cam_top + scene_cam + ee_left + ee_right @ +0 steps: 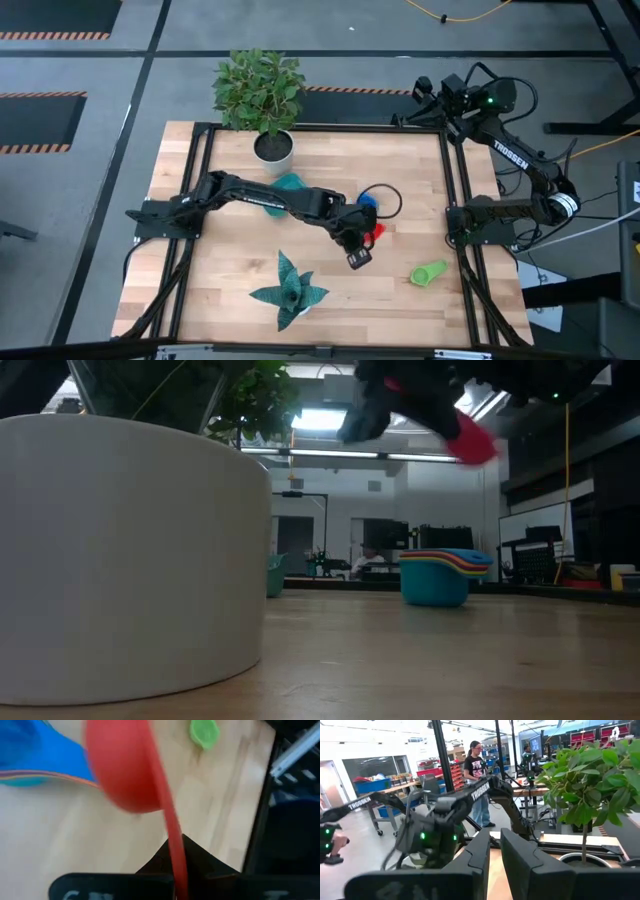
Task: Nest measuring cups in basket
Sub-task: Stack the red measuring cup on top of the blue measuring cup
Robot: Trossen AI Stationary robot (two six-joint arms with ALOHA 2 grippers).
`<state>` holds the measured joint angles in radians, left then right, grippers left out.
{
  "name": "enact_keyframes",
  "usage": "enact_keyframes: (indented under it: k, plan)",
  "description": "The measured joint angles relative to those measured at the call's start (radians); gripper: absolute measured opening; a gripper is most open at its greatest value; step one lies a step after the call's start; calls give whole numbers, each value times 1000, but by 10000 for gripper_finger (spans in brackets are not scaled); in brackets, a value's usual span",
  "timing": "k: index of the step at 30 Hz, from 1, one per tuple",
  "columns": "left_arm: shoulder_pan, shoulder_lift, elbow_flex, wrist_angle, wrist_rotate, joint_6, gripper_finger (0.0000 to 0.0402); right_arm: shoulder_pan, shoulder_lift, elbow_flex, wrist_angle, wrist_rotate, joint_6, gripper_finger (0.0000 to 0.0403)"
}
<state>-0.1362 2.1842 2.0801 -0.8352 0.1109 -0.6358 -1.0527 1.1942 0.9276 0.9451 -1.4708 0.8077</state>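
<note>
- Over the table middle, the left arm is reaching out long and low from its base, its left gripper [362, 250] hanging just past the stack of nested cups [367, 200]; its fingers are pinching the handle of the red cup [376, 232]
- The red cup [125, 767] is riding tilted, its bowl lying just beside the stack and above the board; the green cup [428, 273] is lying on its side, well apart from the stack
- The right arm is waiting folded at the table edge far from the stack; the right gripper [495, 865] is showing its fingers standing slightly parted, holding nothing
- The low view is showing the stack's coloured rims [445, 565]; the high view is showing the teal basket [290, 183] beside the white pot [273, 150], a little way from the stack
</note>
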Motion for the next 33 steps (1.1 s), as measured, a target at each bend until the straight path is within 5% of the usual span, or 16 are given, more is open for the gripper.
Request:
enact_keyframes:
  k: [14,18,22,26,29,33]
  plan:
    - [-27,-285,-8,-433,-263,180,0,1,-7,0,-9,3,-4,52]
    - [-29,-396,-150,-389,-266,209,0,3,-10,-1,-14,3,-4,52]
    - [-29,-577,-452,-112,-242,192,0,3,-13,-1,-15,3,-9,52]
    - [-21,-717,-811,472,-157,193,0,9,-11,-1,-34,35,-44,52]
    - [-11,-739,-1032,938,-88,111,0,12,-10,-1,-75,67,-69,52]
    - [-15,-667,-1224,1399,-145,-89,0,22,-10,-1,-130,72,-111,52]
